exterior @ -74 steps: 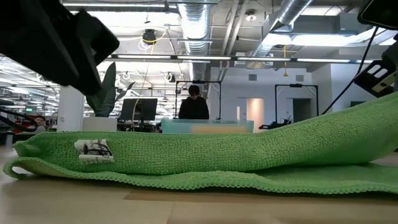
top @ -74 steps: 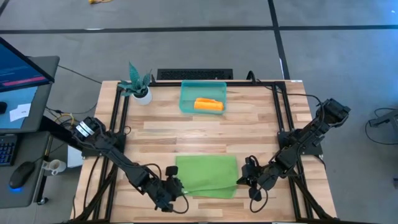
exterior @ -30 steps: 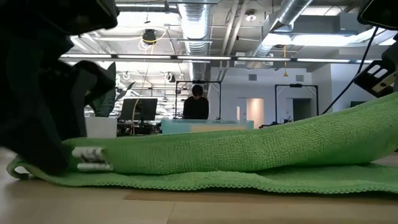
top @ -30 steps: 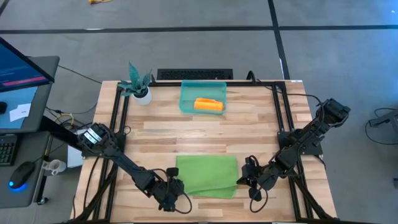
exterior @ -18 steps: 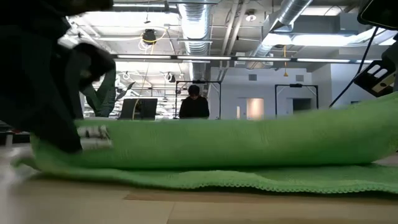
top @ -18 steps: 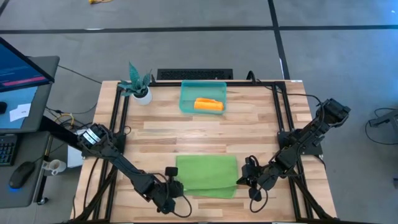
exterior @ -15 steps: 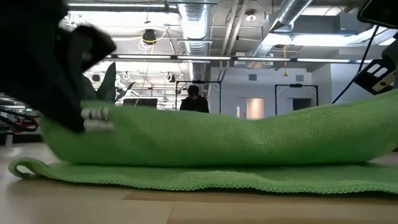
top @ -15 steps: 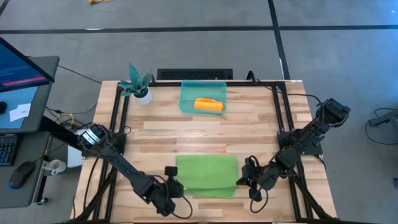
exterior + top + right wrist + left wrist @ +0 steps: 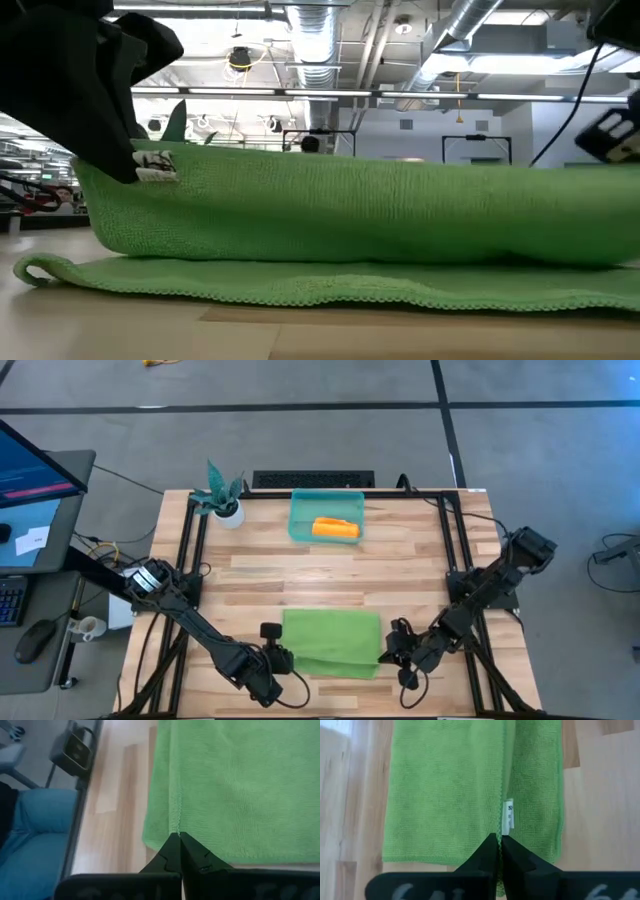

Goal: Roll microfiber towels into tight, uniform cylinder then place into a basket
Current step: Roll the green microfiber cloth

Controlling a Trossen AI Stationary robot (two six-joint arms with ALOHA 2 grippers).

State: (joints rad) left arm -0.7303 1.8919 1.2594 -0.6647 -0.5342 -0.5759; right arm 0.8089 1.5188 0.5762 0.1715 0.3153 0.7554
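Both grippers sit at the near edge of the table, and each is pinched tight on a corner of the lime green towel (image 9: pixel 331 643). My left gripper (image 9: pixel 499 841) has just snapped closed on the near left corner, right by the white care tag (image 9: pixel 508 817); a second ago those fingers stood half open beside the cloth. My right gripper (image 9: pixel 177 839) is clamped on the near right corner, as it has been all along.

From table height I see what that closure bought me: the front hem (image 9: pixel 330 215), which lay sagging and only raised on the right, now stands up as one level band across the whole width, with the lower layer (image 9: pixel 330 290) still flat on the wood. I judge this to be the squaring of the fold before the first turn of the roll. With both corners gripped and lifted evenly, I should be able to bring the edge toward me and lay it down on the lower layer's near edge without skewing it.

Farther back, near the far edge, the teal basket (image 9: pixel 299 526) holds the orange-yellow towel (image 9: pixel 336 528), already rolled into a short cylinder. To its left stands the small potted plant (image 9: pixel 222 497), well clear of the work.
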